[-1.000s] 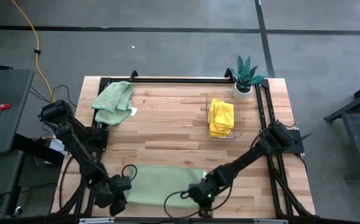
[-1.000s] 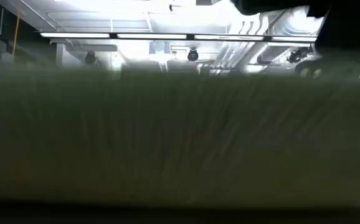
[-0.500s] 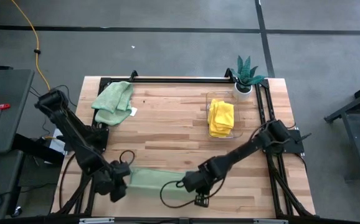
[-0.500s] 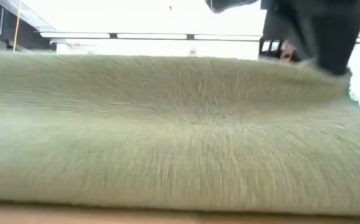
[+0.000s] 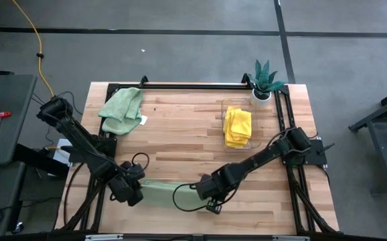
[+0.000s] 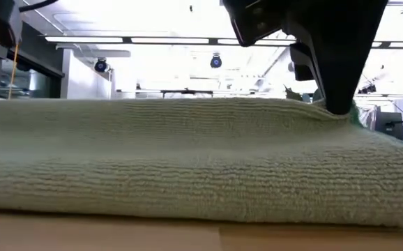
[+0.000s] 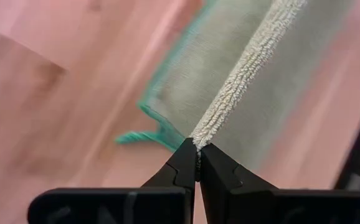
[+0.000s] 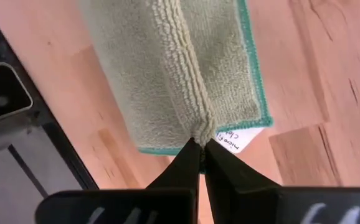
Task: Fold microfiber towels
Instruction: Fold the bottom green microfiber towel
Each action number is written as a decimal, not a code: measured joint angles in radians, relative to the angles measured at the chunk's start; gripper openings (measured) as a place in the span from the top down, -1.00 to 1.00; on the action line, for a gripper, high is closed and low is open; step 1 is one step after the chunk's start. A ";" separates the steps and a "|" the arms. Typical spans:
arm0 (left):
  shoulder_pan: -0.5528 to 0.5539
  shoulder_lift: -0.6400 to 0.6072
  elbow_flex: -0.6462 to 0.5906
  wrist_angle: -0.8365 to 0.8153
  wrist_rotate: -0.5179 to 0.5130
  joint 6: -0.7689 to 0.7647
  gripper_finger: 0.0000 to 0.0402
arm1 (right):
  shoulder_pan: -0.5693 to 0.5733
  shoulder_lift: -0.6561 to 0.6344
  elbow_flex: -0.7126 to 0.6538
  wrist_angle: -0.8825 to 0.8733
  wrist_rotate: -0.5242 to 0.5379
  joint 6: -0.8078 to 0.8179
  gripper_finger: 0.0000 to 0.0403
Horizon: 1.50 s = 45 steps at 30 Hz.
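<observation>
Both arms are working the near edge of the wooden surface (image 5: 180, 147), and a sage green towel (image 5: 167, 195) is stretched as a narrow folded strip between them. The left end effector (image 5: 132, 189) is pinching one end of it, fingers (image 7: 186, 168) pressed together on the raised fold of cloth, teal hem trailing just beside the tips. The right end effector (image 5: 205, 194) is clamped on the opposite end, its fingers (image 8: 189, 163) closed tight on the ridge of the fold, a small white label (image 8: 237, 141) poking out right next to the grip.

From table height, the towel is filling the frame as a thick ribbed roll lying on the wood, one dark end effector holding up its top edge.

Well beyond the left end effector, at the far corner, a second green towel (image 5: 122, 110) is lying crumpled. Well beyond the right one, a stack of yellow towels (image 5: 238, 126) is sitting in a clear tray (image 5: 223, 107), just beside a small potted plant (image 5: 265, 82).
</observation>
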 joint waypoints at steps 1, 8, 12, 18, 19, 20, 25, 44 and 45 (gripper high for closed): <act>0.006 -0.001 0.000 -0.010 -0.009 0.000 1.00 | 0.000 0.000 0.000 0.000 0.007 0.011 1.00; 0.028 -0.002 0.000 -0.011 -0.043 -0.002 0.98 | 0.000 0.000 0.000 -0.008 0.024 0.059 1.00; 0.028 -0.002 0.000 -0.009 -0.044 0.000 0.97 | 0.000 0.000 0.000 -0.008 0.073 0.054 1.00; 0.027 -0.002 0.000 -0.035 -0.044 -0.024 0.88 | -0.007 0.000 0.000 -0.007 0.107 0.028 0.96; 0.026 -0.002 0.000 -0.045 -0.044 -0.034 0.87 | -0.008 0.000 0.000 -0.007 0.110 0.023 0.94; 0.024 -0.002 0.000 -0.053 -0.044 -0.040 0.85 | -0.009 0.000 0.000 -0.007 0.110 0.021 0.91; 0.021 -0.002 0.000 -0.102 -0.051 -0.044 0.73 | -0.009 -0.001 0.000 -0.047 0.155 0.021 0.72; -0.017 -0.207 0.000 -0.177 -0.111 0.141 0.12 | 0.067 -0.023 -0.050 -0.306 0.253 -0.056 -0.27; -0.041 -0.226 0.000 -0.161 -0.146 0.144 0.12 | 0.086 -0.040 -0.081 -0.290 0.243 -0.019 -0.27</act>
